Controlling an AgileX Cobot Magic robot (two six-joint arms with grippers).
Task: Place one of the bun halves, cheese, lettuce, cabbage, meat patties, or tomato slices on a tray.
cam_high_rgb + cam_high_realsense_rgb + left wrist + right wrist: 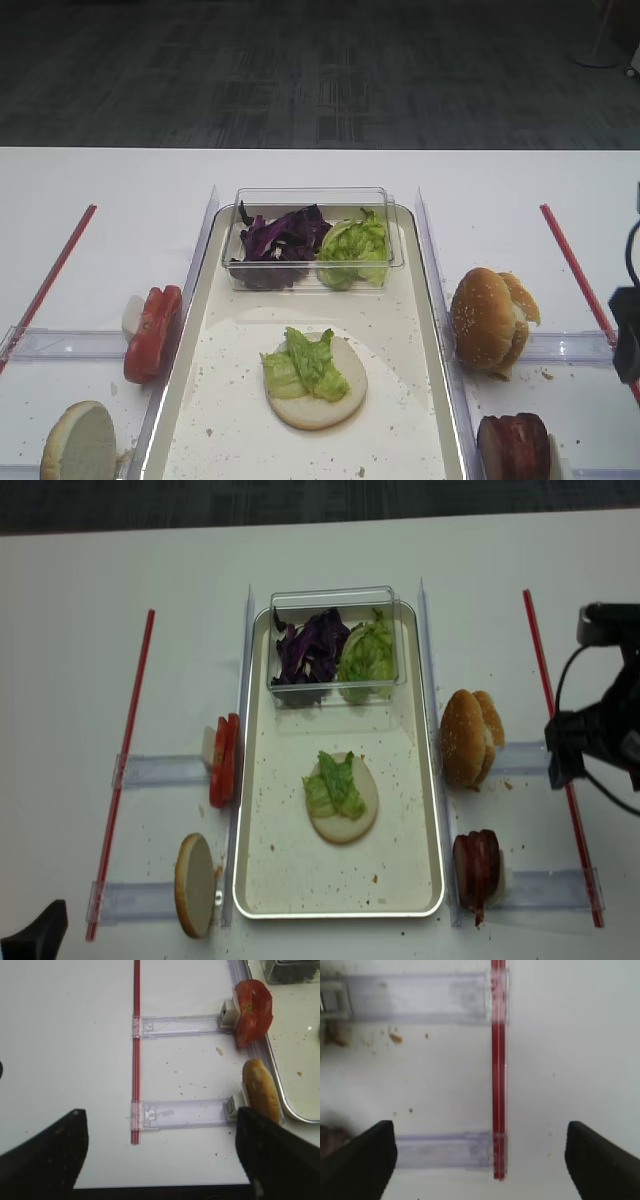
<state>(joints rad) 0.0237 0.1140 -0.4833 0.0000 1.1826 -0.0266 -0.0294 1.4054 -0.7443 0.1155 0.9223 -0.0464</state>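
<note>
A bun half (330, 400), cut face up, lies on the cream tray (400, 330) with a lettuce leaf (305, 365) on it. Purple cabbage (280, 240) and more lettuce (352, 250) fill a clear tub at the tray's far end. Tomato slices (153, 333) and another bun half (78, 440) stand left of the tray. Sesame bun halves (490, 320) and meat patties (515, 447) stand to its right. Cheese is out of view. My right gripper (480, 1160) is open and empty over the right red strip (498, 1070). My left gripper (160, 1155) is open and empty near the table's front left edge.
Clear plastic rails (160, 772) run from red strips (125, 760) toward the tray on both sides. The right arm (600, 735) with its cable hangs beyond the right-hand buns. Crumbs speckle the tray and table. The table's front edge (160, 1187) lies just under the left gripper.
</note>
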